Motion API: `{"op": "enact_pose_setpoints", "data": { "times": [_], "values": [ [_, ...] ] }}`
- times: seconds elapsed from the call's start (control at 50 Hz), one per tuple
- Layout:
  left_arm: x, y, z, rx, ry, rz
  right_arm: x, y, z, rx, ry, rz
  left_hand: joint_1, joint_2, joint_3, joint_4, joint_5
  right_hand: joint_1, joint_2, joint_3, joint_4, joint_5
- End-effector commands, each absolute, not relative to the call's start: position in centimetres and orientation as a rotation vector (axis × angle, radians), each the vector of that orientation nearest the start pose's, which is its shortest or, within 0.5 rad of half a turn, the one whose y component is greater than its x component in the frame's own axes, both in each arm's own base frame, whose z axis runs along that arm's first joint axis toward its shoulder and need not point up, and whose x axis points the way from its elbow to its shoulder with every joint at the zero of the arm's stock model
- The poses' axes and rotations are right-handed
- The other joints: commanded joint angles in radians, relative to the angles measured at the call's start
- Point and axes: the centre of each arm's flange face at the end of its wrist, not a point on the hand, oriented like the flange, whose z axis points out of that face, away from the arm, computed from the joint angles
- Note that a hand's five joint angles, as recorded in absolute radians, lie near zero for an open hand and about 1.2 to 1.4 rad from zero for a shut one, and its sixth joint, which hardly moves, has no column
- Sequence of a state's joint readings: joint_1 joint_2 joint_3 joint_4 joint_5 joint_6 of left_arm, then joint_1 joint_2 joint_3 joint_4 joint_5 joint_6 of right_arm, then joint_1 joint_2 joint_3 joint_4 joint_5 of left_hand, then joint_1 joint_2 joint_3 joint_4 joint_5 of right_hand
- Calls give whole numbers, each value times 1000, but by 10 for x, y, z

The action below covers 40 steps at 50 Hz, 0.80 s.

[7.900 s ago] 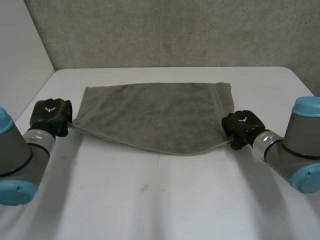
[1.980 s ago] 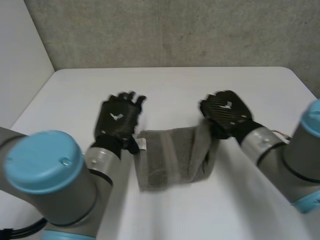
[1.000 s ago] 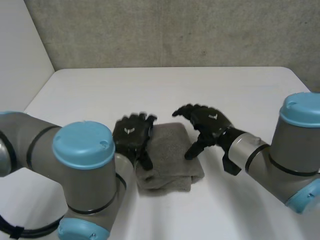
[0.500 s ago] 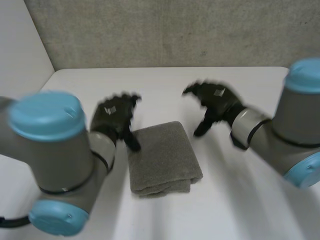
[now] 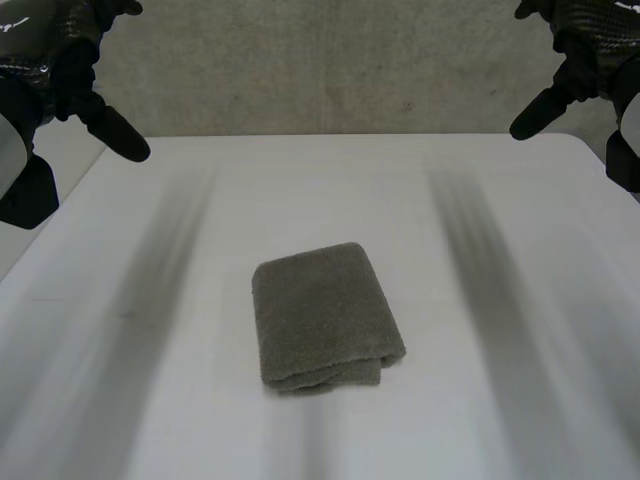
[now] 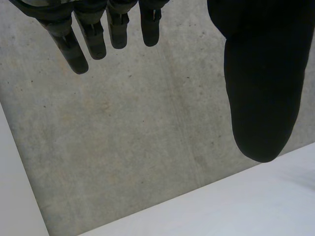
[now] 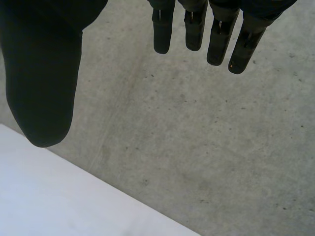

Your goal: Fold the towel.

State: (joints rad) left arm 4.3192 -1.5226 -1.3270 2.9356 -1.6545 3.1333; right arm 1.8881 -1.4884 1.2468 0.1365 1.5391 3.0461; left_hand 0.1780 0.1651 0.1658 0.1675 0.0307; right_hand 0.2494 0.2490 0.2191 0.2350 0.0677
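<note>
The grey towel (image 5: 325, 318) lies folded into a small, seemingly finished bundle at the middle of the counter (image 5: 320, 180), while the left hand (image 5: 50, 45) and right hand (image 5: 585, 40) hang high above its far corners, fingers spread and empty.

The left hand (image 5: 45, 40) is held high at the left of the head view, its back toward the camera. Its thumb (image 5: 112, 135) juts down and inward. In the left wrist view its fingers (image 6: 91, 34) reach out straight, side by side and slightly fanned, with the thumb standing well apart from them. The right hand (image 5: 585, 35) mirrors this pose high at the right, thumb angled down and inward. In the right wrist view its fingers are likewise straight and close together, the thumb spread wide from them. Each hand is relaxed and holds nothing.
</note>
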Motion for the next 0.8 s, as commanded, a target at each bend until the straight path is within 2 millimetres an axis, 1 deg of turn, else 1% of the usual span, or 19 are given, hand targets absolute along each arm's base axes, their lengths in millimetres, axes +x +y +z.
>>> {"op": "enact_pose_setpoints", "data": {
  "times": [0.02,0.12,0.4,0.6,0.64,0.8],
  "values": [
    [-228,-219,376,355,2290,-2471,233,-263,364,-493,1937,-2178,-3,10,10,8,-30,-75,-75,-45,-60,-68],
    [-228,-216,376,364,2288,-2473,233,-258,363,-512,1940,-2189,-3,10,10,8,-30,-75,-75,-45,-60,-68],
    [-227,-213,374,426,2239,-2441,232,-256,360,-533,1951,-2202,-3,9,9,7,-31,-75,-75,-45,-60,-68],
    [-226,-209,379,418,2159,-2514,229,-252,364,-522,1942,-2214,-3,9,9,7,-31,-75,-75,-45,-60,-68],
    [-224,-205,383,411,2133,-2541,229,-252,365,-522,1934,-2211,-3,9,9,7,-31,-75,-75,-45,-60,-68],
    [-222,-201,385,410,2097,-2551,229,-251,366,-523,1928,-2212,-3,9,9,7,-31,-75,-75,-45,-60,-68]
  ]
}}
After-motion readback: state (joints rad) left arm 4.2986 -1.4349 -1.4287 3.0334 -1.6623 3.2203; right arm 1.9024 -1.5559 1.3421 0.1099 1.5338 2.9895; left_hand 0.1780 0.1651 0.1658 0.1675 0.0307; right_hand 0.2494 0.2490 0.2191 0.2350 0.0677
